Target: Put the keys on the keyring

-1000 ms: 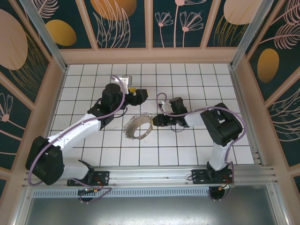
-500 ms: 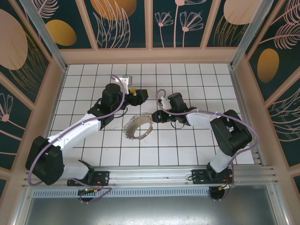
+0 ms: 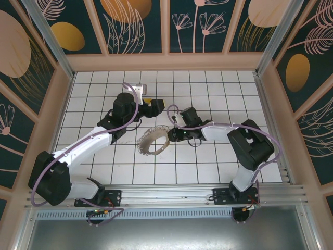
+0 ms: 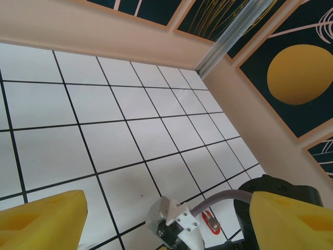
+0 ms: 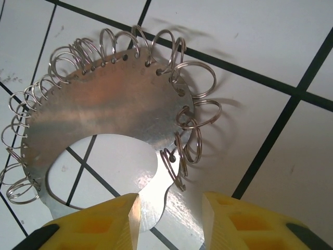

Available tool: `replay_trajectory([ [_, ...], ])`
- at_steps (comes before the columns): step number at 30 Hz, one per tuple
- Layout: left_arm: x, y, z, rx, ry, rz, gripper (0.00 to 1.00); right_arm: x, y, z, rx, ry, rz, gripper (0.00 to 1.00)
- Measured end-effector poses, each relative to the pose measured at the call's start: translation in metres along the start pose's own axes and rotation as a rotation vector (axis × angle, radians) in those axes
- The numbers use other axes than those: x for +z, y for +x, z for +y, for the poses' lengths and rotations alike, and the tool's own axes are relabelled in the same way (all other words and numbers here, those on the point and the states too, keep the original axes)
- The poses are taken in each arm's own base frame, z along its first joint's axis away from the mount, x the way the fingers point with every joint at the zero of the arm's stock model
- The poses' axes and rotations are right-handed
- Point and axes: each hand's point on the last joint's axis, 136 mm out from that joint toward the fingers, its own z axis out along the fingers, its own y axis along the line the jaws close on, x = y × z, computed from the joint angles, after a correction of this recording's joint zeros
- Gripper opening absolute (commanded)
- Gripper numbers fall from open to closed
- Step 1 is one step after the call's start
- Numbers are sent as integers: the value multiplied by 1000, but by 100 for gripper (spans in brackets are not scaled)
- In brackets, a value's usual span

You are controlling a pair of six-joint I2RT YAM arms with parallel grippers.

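Right hand [image 5: 170,211] nearer keyring [image 5: 104,109] than before, fingers [image 5: 99,229] seemingly astride its edge.

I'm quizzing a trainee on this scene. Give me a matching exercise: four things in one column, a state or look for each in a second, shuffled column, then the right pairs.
Things
1. left gripper
2. right gripper
3. keyring
4. key

States
A. jaws apart at the keyring's near edge
B. small, red, lying on a white tile
C. jaws wide apart, nothing between them
D. curved metal plate edged with silvery wire rings

Pairs: 1-C, 2-A, 3-D, 4-B
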Motion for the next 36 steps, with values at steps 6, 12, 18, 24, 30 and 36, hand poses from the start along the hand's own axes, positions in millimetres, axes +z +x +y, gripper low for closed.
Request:
replay_trajectory([
  [6,0,0,0,0,0,0,82,4,2,2,-3,-2,15,30],
  [12,0,0,0,0,0,0,82,3,-4,8,-15,-13,4,26],
  [18,0,0,0,0,0,0,82,5,-2,9,-16,-13,10,26],
  [24,0,0,0,0,0,0,82,10,1,5,-9,-7,25,27],
  [30,0,0,0,0,0,0,82,11,-4,7,-12,-9,18,27],
  [36,0,0,0,0,0,-1,82,12,-10,9,-19,-12,9,19],
])
